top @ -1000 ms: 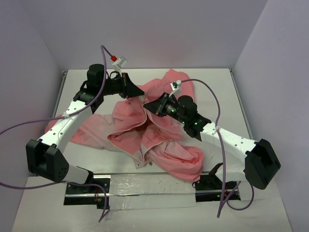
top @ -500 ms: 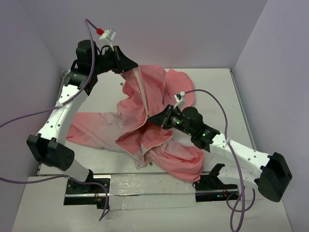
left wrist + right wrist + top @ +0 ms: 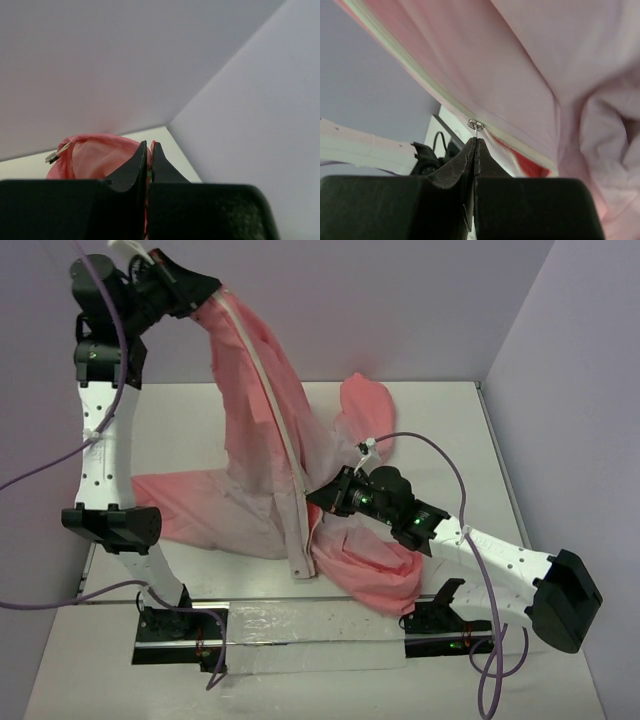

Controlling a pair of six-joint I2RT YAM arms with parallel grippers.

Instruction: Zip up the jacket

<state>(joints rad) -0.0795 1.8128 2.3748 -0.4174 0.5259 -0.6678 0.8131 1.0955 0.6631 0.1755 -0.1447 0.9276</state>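
Your left pincer [image 3: 207, 292], pinched on the jacket [image 3: 250, 380] at its top, holds the zipper [image 3: 287, 440] taut so your right pincer [image 3: 318, 502], clamped on the pull tab [image 3: 475, 124], can draw it along.

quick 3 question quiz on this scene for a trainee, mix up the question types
1. True or false: the left gripper holds part of the jacket high above the table.
2. What does the right gripper pinch? A) a sleeve cuff B) the zipper pull C) the hood
3. Fill in: both grippers are ___ (open or shut).

Key: 1 true; 2 B; 3 shut.
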